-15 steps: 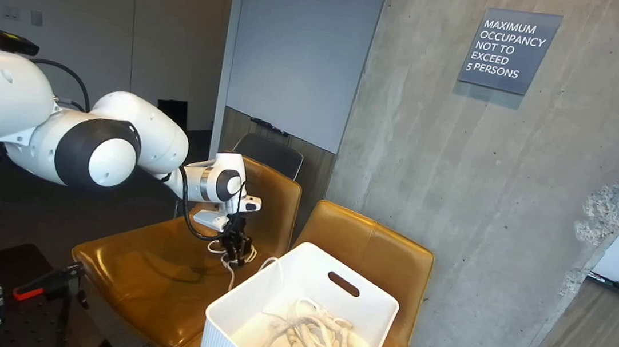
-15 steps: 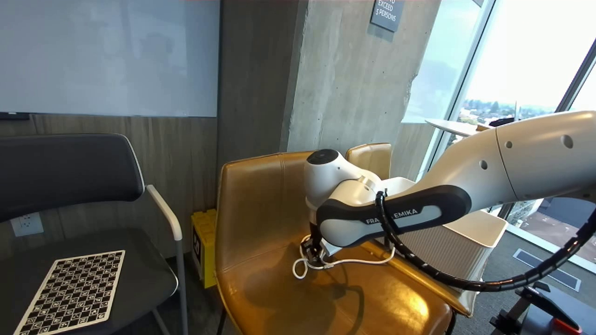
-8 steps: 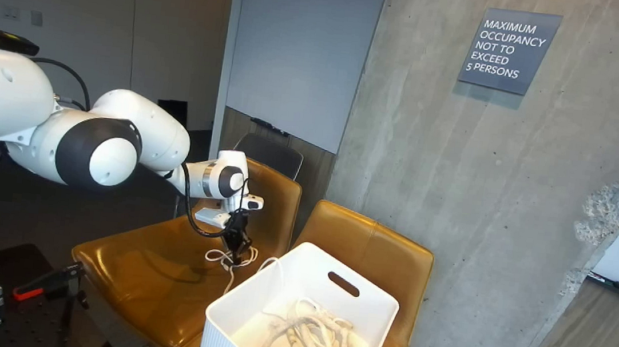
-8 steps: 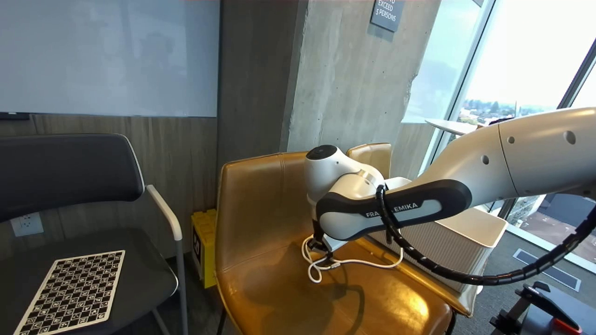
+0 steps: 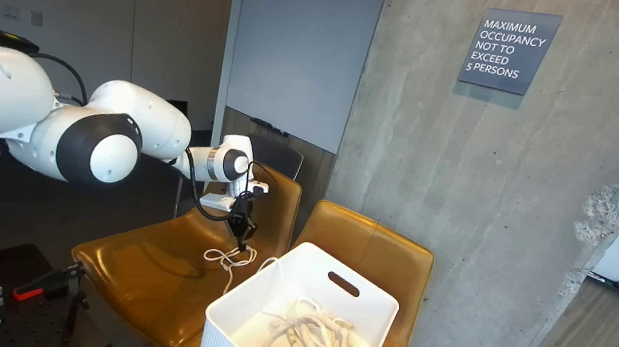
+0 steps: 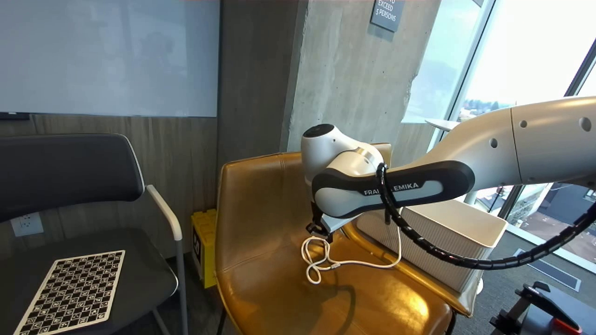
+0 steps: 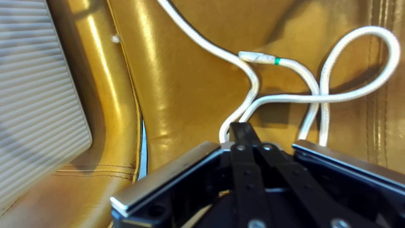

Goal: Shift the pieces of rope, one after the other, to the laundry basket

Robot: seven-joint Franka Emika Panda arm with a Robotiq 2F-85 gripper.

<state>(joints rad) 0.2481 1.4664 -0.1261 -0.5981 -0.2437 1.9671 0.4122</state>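
A cream-white piece of rope (image 5: 230,274) lies in loops on the mustard-brown chair seat. It also shows in the other views (image 6: 368,264) (image 7: 207,45). One strand of it runs up and over the rim of the white laundry basket (image 5: 248,293), whose ribbed wall shows in the wrist view (image 7: 38,95). More rope (image 5: 320,341) lies coiled inside the basket. My gripper (image 7: 242,125) has its fingertips together with no rope seen between them. In both exterior views the gripper (image 5: 242,245) (image 6: 328,237) hangs just above the rope loops. Part of the rope is hidden behind the gripper in the wrist view.
The chair's backrest (image 6: 256,200) stands behind the gripper. A second mustard-brown chair (image 5: 371,240) bears the basket, beside the first. A concrete column (image 5: 492,187) rises behind. A dark chair with a checkered board (image 6: 74,288) and a yellow box (image 6: 205,246) stand nearby.
My gripper and arm have risen from the seat. The rope loops shifted slightly at first, then stayed on the seat as the gripper came up.
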